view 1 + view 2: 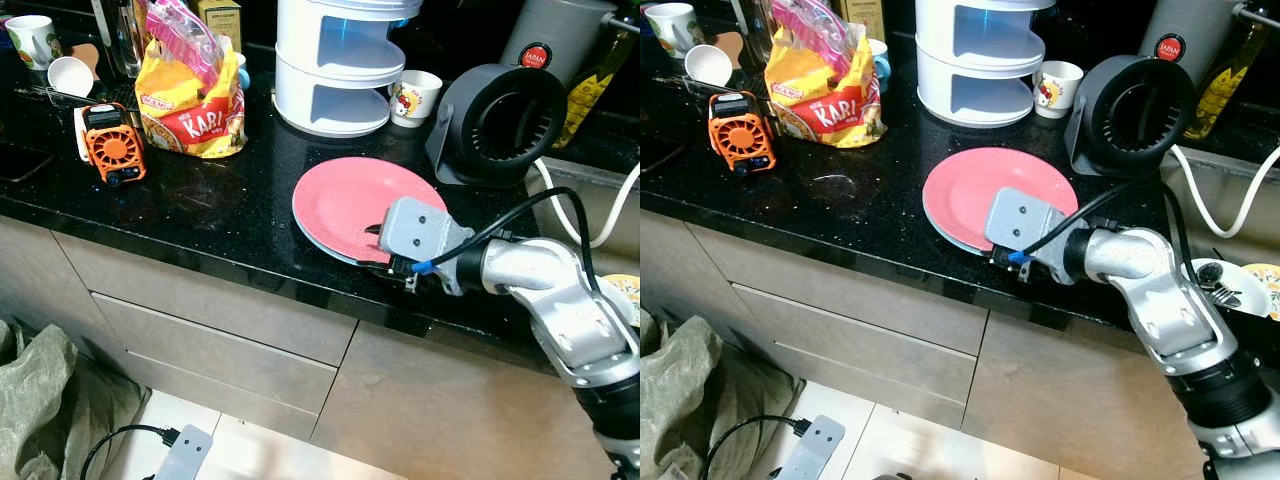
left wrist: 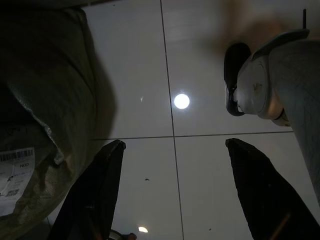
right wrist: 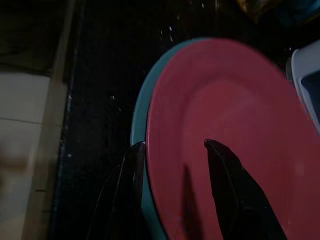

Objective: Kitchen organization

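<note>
Silver and jointed, the robot's right arm is reaching across the front edge of a black countertop [image 1: 220, 215], its right gripper [image 3: 172, 150] sitting at the near rim of a pink plate [image 1: 355, 200]. One black finger is lying over the plate's pink face while the other is passing outside its rim, so the jaws are parted around the edge without visibly clamping. A teal plate [image 3: 139, 117] is peeking out beneath the pink one. Behind are standing a white tiered rack [image 1: 335, 70], a yellow snack bag [image 1: 195, 105] and an orange fan [image 1: 113, 145]. Hanging idle, the left gripper [image 2: 172, 165] is spreading its fingers wide above white floor tiles [image 2: 150, 65].
</note>
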You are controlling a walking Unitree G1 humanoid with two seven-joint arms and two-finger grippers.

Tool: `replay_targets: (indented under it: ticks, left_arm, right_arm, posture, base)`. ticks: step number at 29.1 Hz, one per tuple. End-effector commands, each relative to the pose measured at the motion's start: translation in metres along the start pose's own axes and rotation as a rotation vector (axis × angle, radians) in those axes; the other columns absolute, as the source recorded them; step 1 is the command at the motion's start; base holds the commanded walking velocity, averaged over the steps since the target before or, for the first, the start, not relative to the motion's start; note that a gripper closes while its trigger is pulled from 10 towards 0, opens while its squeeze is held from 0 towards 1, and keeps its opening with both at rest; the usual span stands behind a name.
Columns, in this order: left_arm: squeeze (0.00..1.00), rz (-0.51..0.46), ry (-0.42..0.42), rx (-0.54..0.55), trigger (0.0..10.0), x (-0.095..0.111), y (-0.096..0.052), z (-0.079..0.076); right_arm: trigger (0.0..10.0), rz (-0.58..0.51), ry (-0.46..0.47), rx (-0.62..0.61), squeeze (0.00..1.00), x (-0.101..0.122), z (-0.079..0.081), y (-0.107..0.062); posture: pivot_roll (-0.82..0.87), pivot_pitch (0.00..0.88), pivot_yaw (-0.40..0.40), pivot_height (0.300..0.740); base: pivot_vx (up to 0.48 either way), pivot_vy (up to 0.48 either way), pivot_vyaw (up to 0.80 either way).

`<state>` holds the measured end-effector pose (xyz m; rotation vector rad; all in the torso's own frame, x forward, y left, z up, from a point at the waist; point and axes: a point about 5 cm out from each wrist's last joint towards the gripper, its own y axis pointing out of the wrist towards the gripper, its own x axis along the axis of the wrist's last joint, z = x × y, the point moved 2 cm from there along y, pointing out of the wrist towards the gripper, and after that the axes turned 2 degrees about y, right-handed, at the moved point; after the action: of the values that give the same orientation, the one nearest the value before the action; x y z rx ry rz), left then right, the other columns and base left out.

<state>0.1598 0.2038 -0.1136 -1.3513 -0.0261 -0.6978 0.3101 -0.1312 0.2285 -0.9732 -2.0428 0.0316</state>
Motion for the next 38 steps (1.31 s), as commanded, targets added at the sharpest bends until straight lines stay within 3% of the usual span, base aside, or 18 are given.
replay_targets:
  ticks: [1, 5, 14, 19, 29, 38]
  left_arm:
    - [0.0, 0.015, 0.006, -0.018, 10.0, -0.003, 0.0, -0.006]
    - [0.0, 0.016, 0.007, -0.016, 10.0, -0.004, 0.0, -0.006]
    - [0.0, 0.013, 0.008, -0.018, 10.0, -0.003, 0.0, -0.006]
    - [0.0, 0.013, 0.008, -0.016, 10.0, -0.003, 0.0, -0.006]
    - [0.0, 0.01, 0.004, -0.017, 10.0, -0.002, 0.0, -0.006]
    - [0.0, 0.011, 0.0, -0.018, 10.0, -0.002, 0.0, -0.006]
  right_arm:
    - [10.0, 0.022, -0.001, -0.001, 0.0, -0.005, 0.001, 0.002]
    - [10.0, 0.041, -0.017, -0.087, 0.0, -0.007, -0.01, 0.008]
    - [10.0, 0.049, -0.045, -0.137, 0.0, -0.005, -0.011, 0.021]
    - [10.0, 0.087, -0.071, -0.098, 0.0, -0.011, -0.001, 0.027]
    - [10.0, 0.166, -0.099, -0.077, 0.0, -0.024, 0.004, 0.029]
    - [10.0, 0.296, -0.135, -0.01, 0.0, -0.042, 0.007, 0.018]
  posture:
    - [0.08, 0.064, -0.06, 0.74]
    - [0.08, 0.059, -0.066, 0.74]
    - [0.08, 0.057, -0.068, 0.74]
    - [0.08, 0.057, -0.064, 0.74]
    - [0.08, 0.062, -0.064, 0.74]
    - [0.08, 0.062, -0.064, 0.74]
  base:
    - [0.0, 0.0, 0.0]
    - [0.0, 0.0, 0.0]
    - [0.0, 0.0, 0.0]
    - [0.0, 0.0, 0.0]
    - [0.0, 0.0, 0.0]
    - [0.0, 0.0, 0.0]
